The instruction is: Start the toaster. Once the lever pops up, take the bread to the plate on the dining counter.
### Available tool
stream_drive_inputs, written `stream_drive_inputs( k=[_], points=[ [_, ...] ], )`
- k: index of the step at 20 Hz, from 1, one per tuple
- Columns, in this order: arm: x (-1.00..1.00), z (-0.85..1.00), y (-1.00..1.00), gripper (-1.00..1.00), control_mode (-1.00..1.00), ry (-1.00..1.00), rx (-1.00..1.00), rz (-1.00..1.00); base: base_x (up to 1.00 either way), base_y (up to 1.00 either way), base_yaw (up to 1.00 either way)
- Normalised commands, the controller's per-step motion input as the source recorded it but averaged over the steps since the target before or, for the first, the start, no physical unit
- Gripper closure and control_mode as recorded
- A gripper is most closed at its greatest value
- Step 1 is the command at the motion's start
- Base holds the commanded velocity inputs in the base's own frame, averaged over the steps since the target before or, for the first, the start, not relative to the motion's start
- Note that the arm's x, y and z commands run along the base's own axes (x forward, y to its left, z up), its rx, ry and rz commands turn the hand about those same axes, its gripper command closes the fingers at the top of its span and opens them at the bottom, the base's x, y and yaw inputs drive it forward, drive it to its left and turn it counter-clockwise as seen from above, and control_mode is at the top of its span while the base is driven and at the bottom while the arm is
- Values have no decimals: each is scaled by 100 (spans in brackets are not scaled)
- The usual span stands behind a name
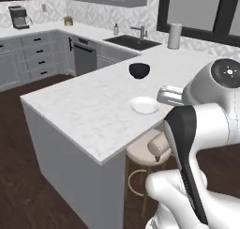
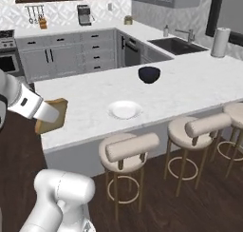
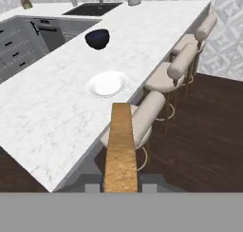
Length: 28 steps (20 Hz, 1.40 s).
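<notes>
Tan-brown and crusted, the bread stands on edge between the jaws of the gripper, which are clamped on its two flat faces; in the right base view the slice hangs in the air off the near corner of the dining counter, beside its edge rather than over the top. I judge the toasting step done and the carry under way, with the placing left to do.

A toasted slice should be light, dry and fairly stiff, but brittle at the crust and apt to crumble under a hard squeeze. Holding it across the flat faces near one edge, as here, seems sound; it will not slip much, though it could pivot if swung fast.

The plate sits near the counter's stool-side edge, towards the free end by the first stool, white on white marble and so easy to misjudge. A dark bowl stands further in toward the middle, well apart from the plate. The marble top looks smooth, hard and level. Padded stools line the edge below the plate. Beyond lie a sink, grey cabinets and dark wood floor.
</notes>
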Motion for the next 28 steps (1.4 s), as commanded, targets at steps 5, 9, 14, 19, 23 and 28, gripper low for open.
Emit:
stream_drive_inputs(
  k=[5, 9, 14, 19, 23, 28],
  points=[
    [0, 0, 0, 100, 100, 0, 0, 0, 9, -86, 52],
    [0, 0, 0, 100, 100, 0, 0, 0, 9, -86, 51],
    [0, 0, 0, 100, 100, 0, 0, 0, 10, -83, 51],
    [0, 0, 0, 100, 100, 0, 0, 0, 39, -79, 48],
    [0, 0, 0, 100, 100, 0, 0, 0, 65, -78, 44],
    [35, -16, -22, 100, -100, 5, 9, 14, 47, -40, 23]
  ],
)
